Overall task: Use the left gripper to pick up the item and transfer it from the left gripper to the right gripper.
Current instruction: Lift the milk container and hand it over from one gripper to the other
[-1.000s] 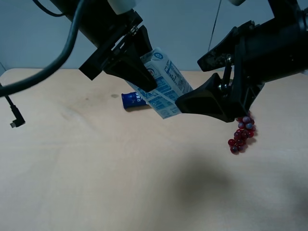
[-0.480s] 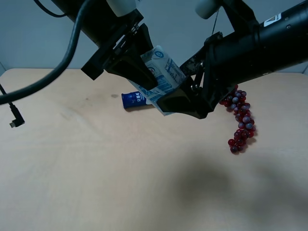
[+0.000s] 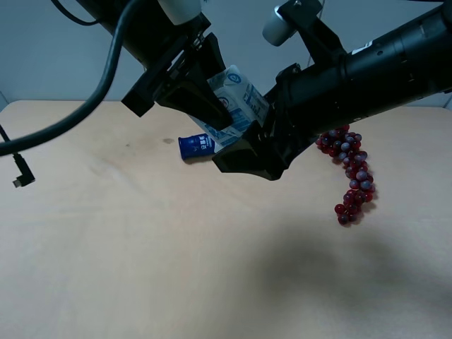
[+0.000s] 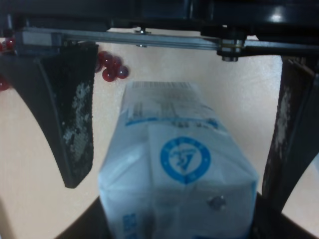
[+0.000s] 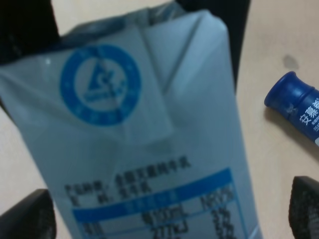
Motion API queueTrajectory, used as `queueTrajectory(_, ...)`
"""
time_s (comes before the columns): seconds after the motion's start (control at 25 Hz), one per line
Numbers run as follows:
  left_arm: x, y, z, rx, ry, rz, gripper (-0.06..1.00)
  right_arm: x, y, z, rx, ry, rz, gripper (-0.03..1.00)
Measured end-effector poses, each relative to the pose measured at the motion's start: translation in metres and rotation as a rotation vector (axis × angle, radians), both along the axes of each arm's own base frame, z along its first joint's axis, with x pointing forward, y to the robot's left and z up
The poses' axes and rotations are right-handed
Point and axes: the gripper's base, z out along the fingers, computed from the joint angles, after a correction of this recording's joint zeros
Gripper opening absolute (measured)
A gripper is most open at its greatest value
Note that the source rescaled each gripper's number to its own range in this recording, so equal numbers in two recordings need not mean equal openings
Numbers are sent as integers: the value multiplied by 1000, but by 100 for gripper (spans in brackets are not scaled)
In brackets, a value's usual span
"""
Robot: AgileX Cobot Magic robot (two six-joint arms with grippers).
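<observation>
Exterior high view: the left gripper (image 3: 212,113) pinches the carton (image 3: 244,102) and holds it tilted in the air above the table (image 3: 141,247). The right gripper (image 3: 247,152) has its jaws spread wide, one on each side of the carton. A blue bottle (image 3: 196,146) lies on the table below.

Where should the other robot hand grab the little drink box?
Take the drink carton by its lower end, which pokes out below the left gripper that holds it up in the air. Come from the right, where the open right gripper is, and squeeze across two flat, opposite faces.
</observation>
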Motion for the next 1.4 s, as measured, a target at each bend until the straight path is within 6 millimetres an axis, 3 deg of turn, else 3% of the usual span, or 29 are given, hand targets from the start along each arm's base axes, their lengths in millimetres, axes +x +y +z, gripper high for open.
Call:
queueTrajectory(0.04,0,0,0,0,0,0,0,0,0,0,2,-1,-1,99)
queueTrajectory(0.08,0,0,0,0,0,0,0,0,0,0,4,-1,-3,91)
queueTrajectory(0.16,0,0,0,0,0,0,0,1,0,0,4,-5,-5,67)
queueTrajectory(0.28,1,0,0,-4,-5,4,0,1,0,1,-2,-24,6,4)
queueTrajectory(0.8,1,-5,5,-82,11,24,2,1,0,1,-7,-40,14,4)
queueTrajectory(0.84,2,-7,9,-126,17,35,7,1,0,1,-7,-40,14,3)
queueTrajectory(0.88,2,-9,11,-164,25,40,20,1,0,1,-3,-39,6,2)
queueTrajectory(0.96,2,-13,18,-221,16,55,60,2,1,0,-5,-37,3,0)
queueTrajectory(1.0,2,-13,18,-221,16,55,60,2,1,-1,-7,-35,3,0)
queueTrajectory(1.08,2,-13,20,-238,4,58,85,2,1,-1,-8,-33,4,0)
queueTrajectory(1.2,3,-13,21,-239,-1,61,96,2,1,-1,-8,-33,4,0)
queueTrajectory(1.4,3,-13,21,-240,-2,61,99,2,1,-1,-9,-33,4,0)
